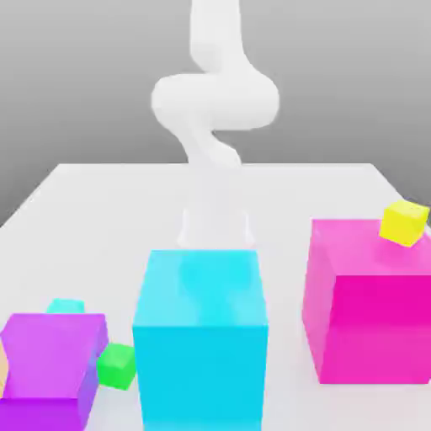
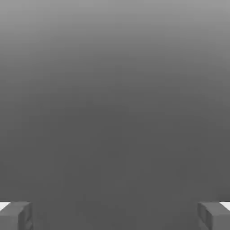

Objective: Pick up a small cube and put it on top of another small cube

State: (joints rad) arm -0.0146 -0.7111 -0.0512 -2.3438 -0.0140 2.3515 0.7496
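The tiny cyan cube (image 1: 66, 305) lies on the table at the exterior view's left, just behind a big purple block (image 1: 50, 362). On the exterior view's right, the tiny yellow cube (image 1: 405, 222) rests tilted on top of a big magenta block (image 1: 370, 303). My white arm (image 1: 215, 101) rises in the middle, behind a big cyan block (image 1: 202, 337), and its hand is out of view above the picture. In the hand view the gripper (image 2: 115, 215) is open: both grey fingertips (image 2: 15, 215) stand far apart with nothing between them. Neither cube is near the gripper.
A tiny green cube (image 1: 116, 365) sits between the purple block and the big cyan block. The white table (image 1: 126, 210) stretches back behind the blocks. The three big blocks line the front of the table.
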